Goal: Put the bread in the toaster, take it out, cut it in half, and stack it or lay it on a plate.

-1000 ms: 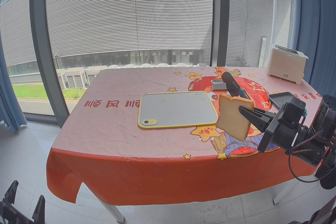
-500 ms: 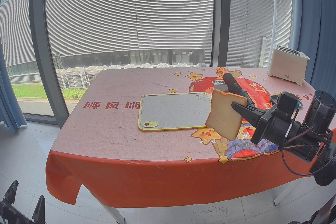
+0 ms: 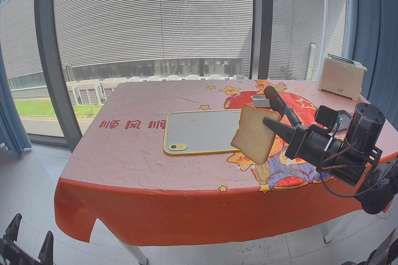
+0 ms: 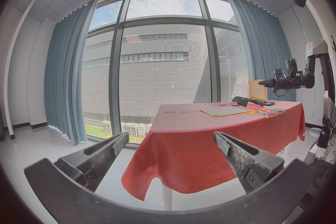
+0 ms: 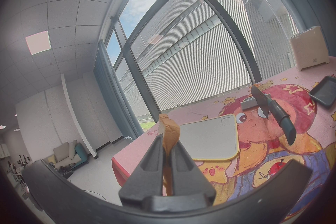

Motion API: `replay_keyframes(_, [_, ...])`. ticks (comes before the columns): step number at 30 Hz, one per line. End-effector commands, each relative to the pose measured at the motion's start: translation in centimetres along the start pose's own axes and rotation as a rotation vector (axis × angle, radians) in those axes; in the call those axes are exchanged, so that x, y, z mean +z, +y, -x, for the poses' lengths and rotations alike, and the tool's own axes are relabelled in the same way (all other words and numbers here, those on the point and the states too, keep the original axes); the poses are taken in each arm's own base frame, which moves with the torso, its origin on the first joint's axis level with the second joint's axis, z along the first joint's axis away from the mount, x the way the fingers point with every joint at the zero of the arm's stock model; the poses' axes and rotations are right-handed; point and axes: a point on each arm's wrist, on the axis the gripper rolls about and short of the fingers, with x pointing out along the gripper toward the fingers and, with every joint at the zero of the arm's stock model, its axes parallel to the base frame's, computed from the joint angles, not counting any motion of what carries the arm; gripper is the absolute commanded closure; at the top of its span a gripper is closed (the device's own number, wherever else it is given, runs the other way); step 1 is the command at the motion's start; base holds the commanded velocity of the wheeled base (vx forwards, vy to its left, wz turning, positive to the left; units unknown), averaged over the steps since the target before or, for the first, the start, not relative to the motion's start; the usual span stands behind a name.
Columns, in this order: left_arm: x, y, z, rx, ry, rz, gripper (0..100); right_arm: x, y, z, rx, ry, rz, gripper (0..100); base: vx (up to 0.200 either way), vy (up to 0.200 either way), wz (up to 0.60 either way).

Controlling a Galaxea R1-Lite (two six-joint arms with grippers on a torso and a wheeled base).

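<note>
A slice of bread (image 3: pixel 253 135) hangs tilted above the table, over the right edge of the grey cutting board (image 3: pixel 201 129). My right gripper (image 3: pixel 270 125) is shut on the slice's edge; in the right wrist view the bread (image 5: pixel 169 130) stands pinched between the fingers (image 5: pixel 182 161). The cream toaster (image 3: pixel 340 76) stands at the table's far right corner. A black-handled knife (image 3: pixel 278 103) rests on a small stand right of the board. My left gripper (image 4: pixel 168 146) hangs open and holds nothing, low beside the table's left front.
A dark plate (image 5: pixel 325 91) lies on the table (image 3: pixel 137 162) between knife and toaster, partly behind my right arm in the head view. The red tablecloth (image 3: pixel 174 212) hangs over the front edge. Windows and curtains stand behind the table.
My right gripper has carried the bread leftward, from over the cartoon print to the cutting board's right edge. The left gripper has stayed in place.
</note>
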Motion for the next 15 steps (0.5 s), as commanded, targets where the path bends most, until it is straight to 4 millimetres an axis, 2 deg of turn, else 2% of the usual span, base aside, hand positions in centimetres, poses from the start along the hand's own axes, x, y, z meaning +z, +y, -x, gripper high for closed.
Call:
replay_keyframes(1, [-0.5, 0.0, 0.0, 0.001, 0.001, 0.000, 0, -1.3, -0.9, -1.3, -0.027, 0.044, -0.010, 100, 0.000, 0.000, 0.00])
replay_keyframes(15, [-0.5, 0.0, 0.0, -0.001, 0.001, 0.000, 0, -0.5, -0.5, -2.6, -0.004, 0.010, -0.146, 100, 0.000, 0.000, 0.00])
